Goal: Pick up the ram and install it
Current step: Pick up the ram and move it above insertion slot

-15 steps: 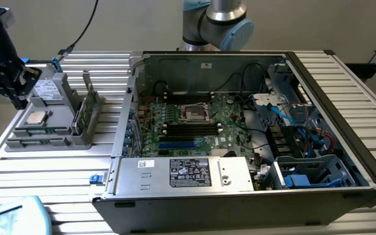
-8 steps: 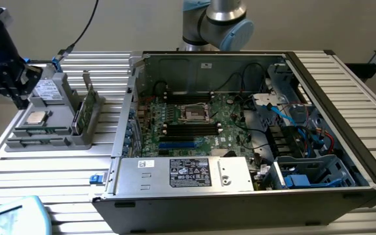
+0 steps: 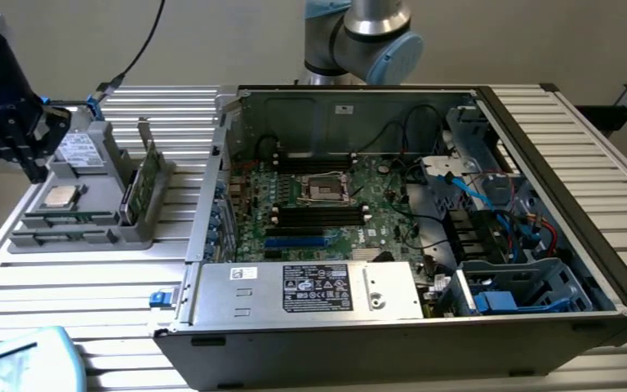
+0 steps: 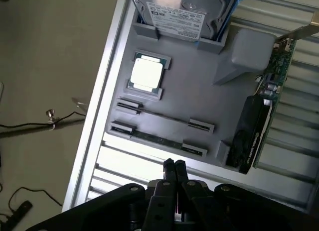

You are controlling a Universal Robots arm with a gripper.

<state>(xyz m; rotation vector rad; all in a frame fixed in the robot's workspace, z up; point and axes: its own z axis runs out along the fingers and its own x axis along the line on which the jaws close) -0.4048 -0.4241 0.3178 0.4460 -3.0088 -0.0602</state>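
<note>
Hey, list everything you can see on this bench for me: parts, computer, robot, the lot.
Ram: two, green, seated in the holder's two parallel slots.
Processor chip: one, silver, flat on the holder.
Drive: one, silver with blue clips, standing in the holder's end pocket.
Graphics card: one, black on a green board, on edge in the holder.
Parts holder: one, grey, on the table at the exterior view's left.
Computer case: one, black, open, beside the holder.
Motherboard: one, green, inside the case.
Power supply: one, silver, at the case's near edge.
Table: one, silver slats, under everything.
Arm: one, grey and blue, behind the case.
Gripper: one, black, shut and empty, over the table beside the ram.
</note>
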